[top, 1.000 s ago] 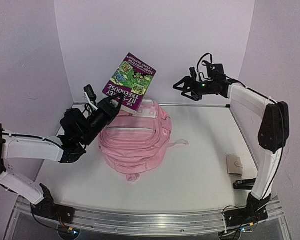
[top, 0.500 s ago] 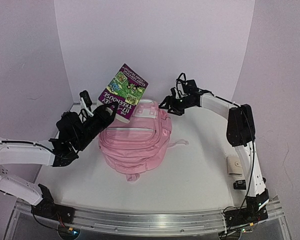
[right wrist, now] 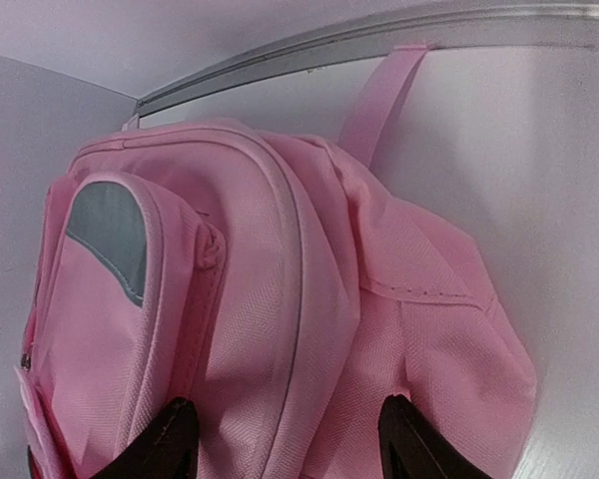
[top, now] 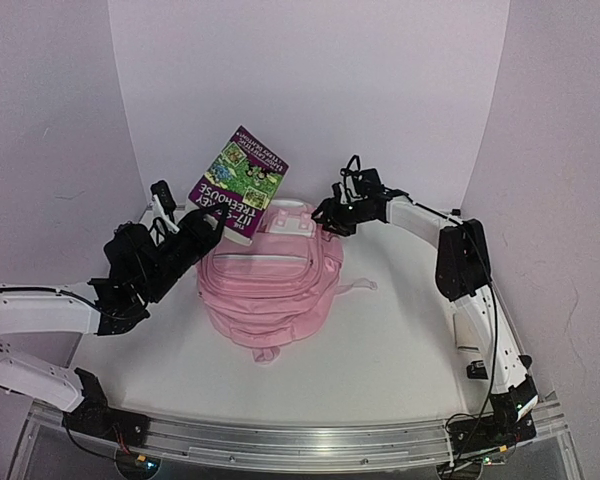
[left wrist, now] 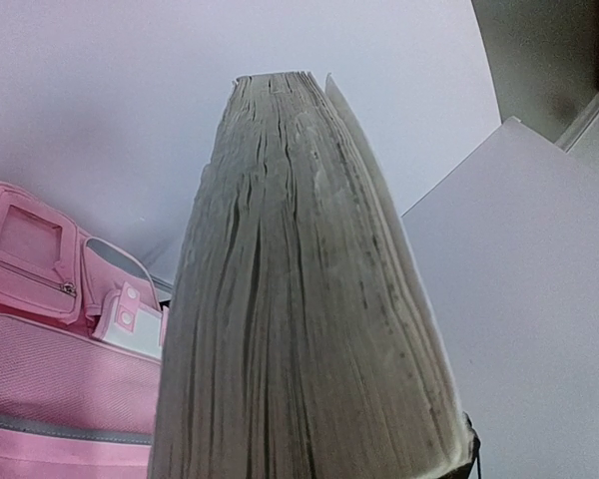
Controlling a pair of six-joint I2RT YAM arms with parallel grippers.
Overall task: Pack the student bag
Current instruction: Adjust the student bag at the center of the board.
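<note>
Top cam, student bag: I see the student bag (top: 268, 290) lying flat on the table (top: 400, 340), left of ctr and toward the far side. Front pockets face up, and the top end w/ its white patch (top: 290, 222) points at the far wall. One pale strap (top: 358, 287) trails out to the right.
Top cam, left gripper: the left gripper (top: 212, 222) is at the bag's far-left corner, clamped on the lower edge of a purple book (top: 238, 185).
Top cam, book: it's held in the air, tilted, cover toward the cam, over the bag's far-left edge.
Top cam, right gripper: the right gripper (top: 330, 214) sits at the bag's far-right corner, just beside the white patch. From this view I can't tell the finger gap or whether it touches the fabric.
Left wrist cam, book: the page block (left wrist: 299, 299) fills most of the frame edge-on, paper yellowed. I can't see my own fingers here.
Left wrist cam, bag: pink fabric (left wrist: 40, 339) shows low down beside the book, w/ a small white tab (left wrist: 130, 319) on it.
Right wrist cam, gripper: jaws are spread wide. Two dark fingertips (right wrist: 165, 444) show at the bottom edge w/ bag fabric btwn them and nothing gripped. I can't tell if they touch the fabric.
Right wrist cam, bag: the bag (right wrist: 280, 299) fills the view, w/ a grey panel (right wrist: 110, 235) on one pocket. A strap (right wrist: 384, 100) runs off toward a metal rail (right wrist: 329, 40) at the table edge.
</note>
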